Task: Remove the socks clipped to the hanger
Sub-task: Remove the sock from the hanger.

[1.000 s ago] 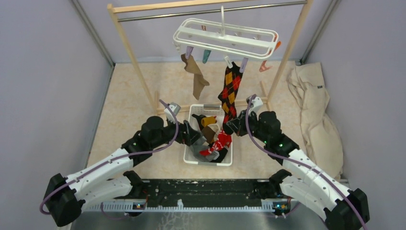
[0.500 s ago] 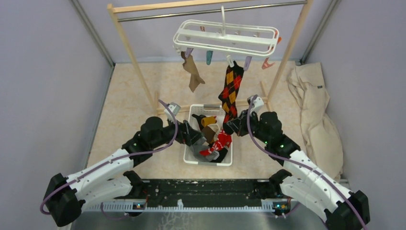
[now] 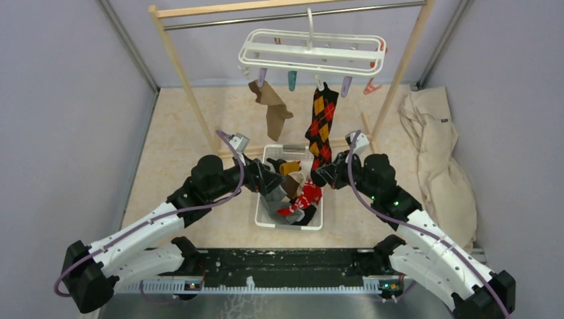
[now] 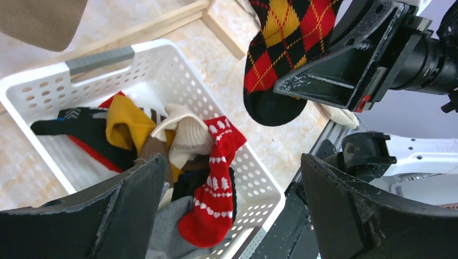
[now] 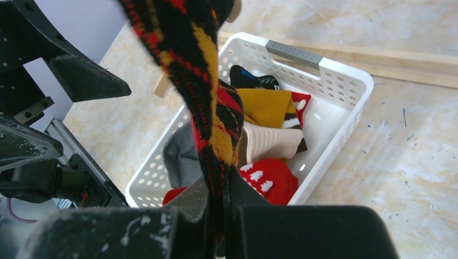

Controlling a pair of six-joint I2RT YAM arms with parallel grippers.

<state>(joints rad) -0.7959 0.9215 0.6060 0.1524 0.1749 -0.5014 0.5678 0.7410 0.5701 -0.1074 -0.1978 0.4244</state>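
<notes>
The dark argyle sock (image 3: 322,126) is hanging from a white clip (image 3: 320,85) on the hanger (image 3: 312,52), stretched straight down, its top caught in the clip and its toe dangling just over the far right corner of the white basket (image 4: 162,73). The right gripper (image 3: 318,176) is clenching that toe tight; the right wrist view shows the fabric running right down between the shut fingers. It is holding there just as it was a second ago, so the pull is not freeing the sock yet.

What is changing is the hanger itself. A second ago it was tipping with its right end low; now it is levelling out and swinging on its hook. The brown sock (image 3: 273,111), clipped further left, is swaying with it. To me that means the tug is rocking the whole frame rather than opening the clip, so a firmer, more downward pull is probably needed.

The left gripper (image 3: 269,183) is hanging wide open over the basket, holding nothing, and that arm is lifting slightly compared with a moment ago. Red, mustard, cream and grey socks are already lying in a heap below it, so most of the job looks done. Only these two socks are remaining on the hanger, as far as I can see.

Further out, the wooden rack (image 3: 179,73) is carrying the hanger, and a beige cloth (image 3: 435,159) is lying crumpled to the right.
</notes>
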